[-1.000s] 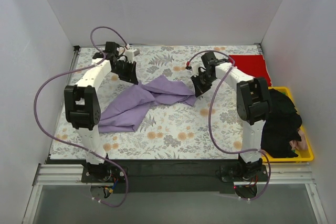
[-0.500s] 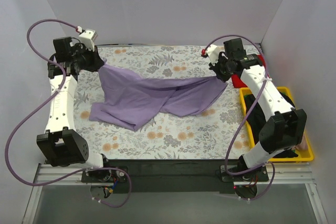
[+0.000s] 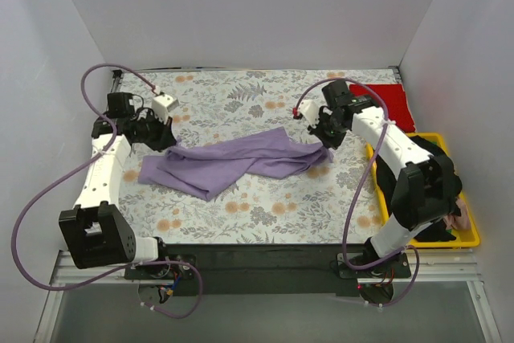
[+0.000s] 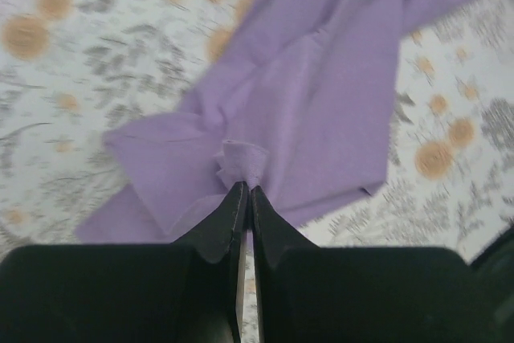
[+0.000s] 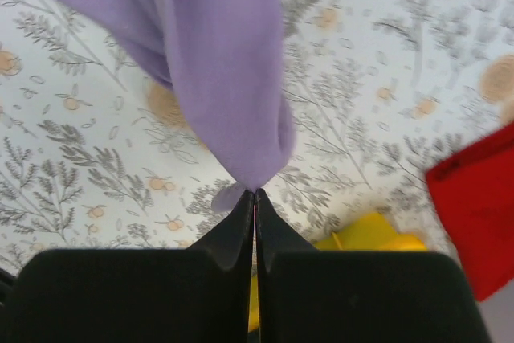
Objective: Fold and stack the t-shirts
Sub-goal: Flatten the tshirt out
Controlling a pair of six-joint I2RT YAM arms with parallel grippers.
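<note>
Lavender t-shirt (image 3: 233, 160) lies strung across the middle of the worktop (image 3: 273, 198), a rumpled, twisted band running from near the left edge toward the right; its bulk is bunched and doubled over itself on the left half and narrows to a rope-like tail on the right; the left end effector (image 3: 169, 142) is pinched tight on a small tuft of cloth at one end, and the right end effector (image 3: 324, 144) is clamped likewise on the other, the cloth trailing off its closed tips; to my eye the step in hand is the spreading-out before any fold, and none of the folding looks done on this one; the next move, I'd say, calls for drawing the two ends apart and setting the cloth down flat so the twist comes out, since folding it as it lies would trap the creases; the red t-shirt (image 3: 385, 102) sits flat at the far right corner, apart from the lavender one, a tidy rectangle and a likely base for the stack.
</note>
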